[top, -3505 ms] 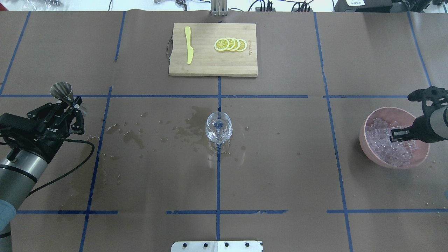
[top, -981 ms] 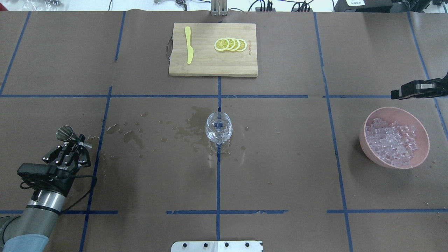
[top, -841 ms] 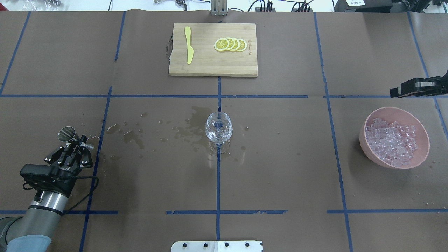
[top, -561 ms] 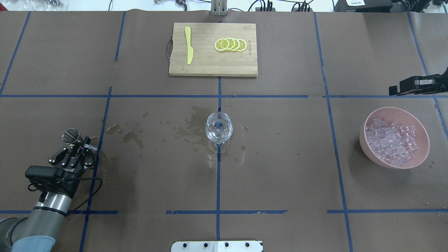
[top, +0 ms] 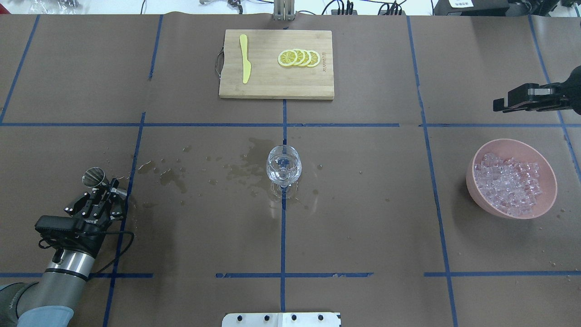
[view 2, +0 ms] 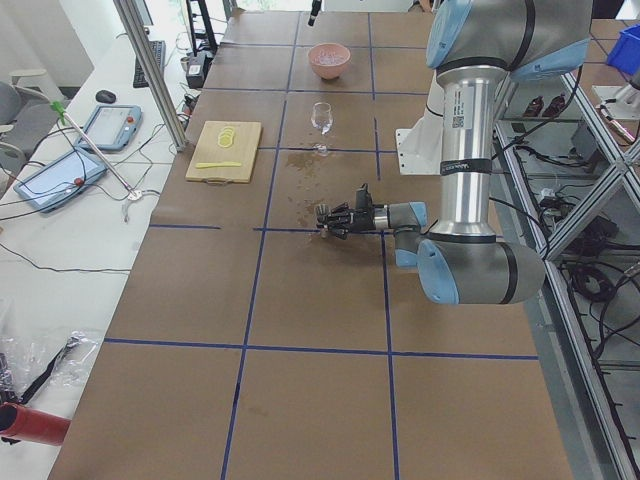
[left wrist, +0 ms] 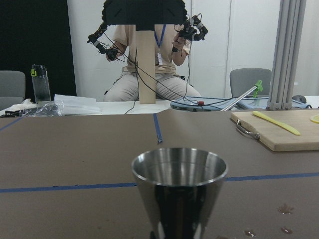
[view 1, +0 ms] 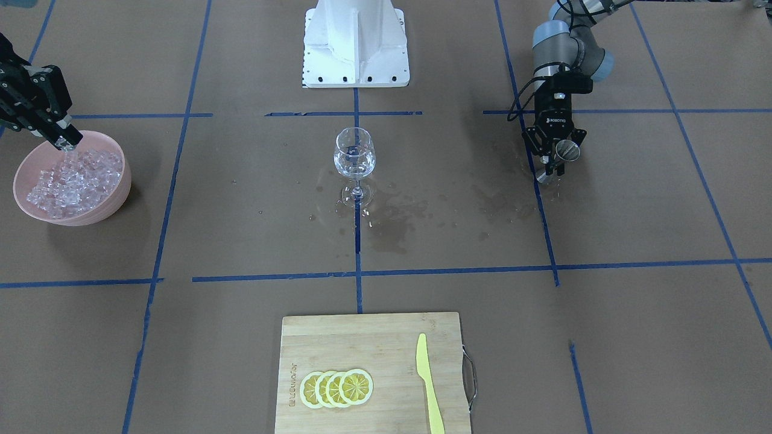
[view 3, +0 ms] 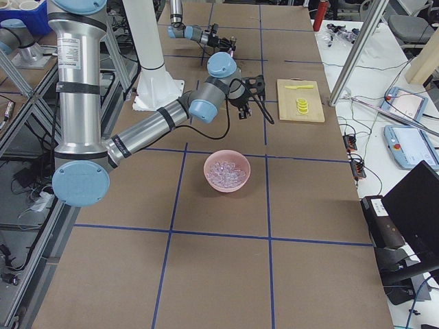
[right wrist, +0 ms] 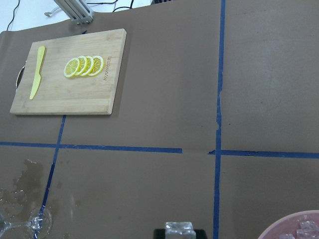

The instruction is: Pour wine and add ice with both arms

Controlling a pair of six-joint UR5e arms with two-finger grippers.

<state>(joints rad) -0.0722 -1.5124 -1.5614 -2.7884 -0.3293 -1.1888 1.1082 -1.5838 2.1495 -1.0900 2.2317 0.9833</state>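
Two grippers are in play, one on each grey arm. On the right arm (view 3: 151, 127), the right gripper (top: 500, 104) is clamped on a single ice cube (right wrist: 180, 227), a clear, glassy block pinched between its fingertips. It hangs raised above the table, apart from the one pink bowl (top: 548, 181). The rest of the ice (top: 507, 184) lies in that bowl as a heap of small whitish cubes, too many to count. On the left arm (top: 63, 265), the left gripper (top: 109, 187) is closed around the waist of one steel jigger (top: 93, 177), held low over the table's left side. Between the two stands one wine glass (top: 283, 164), upright on a blue tape line. The wine (view 1: 354, 167) sits low in its bowl, clear and almost colourless. Dark wet patches (top: 172, 177) spot the brown paper (top: 363, 204) between glass and jigger. At the far edge lies one wooden cutting board (top: 272, 86) carrying four overlapping lemon slices (top: 299, 57) and one yellow knife (top: 245, 59). One seated person (left wrist: 167, 55) shows beyond the table in the left wrist view.
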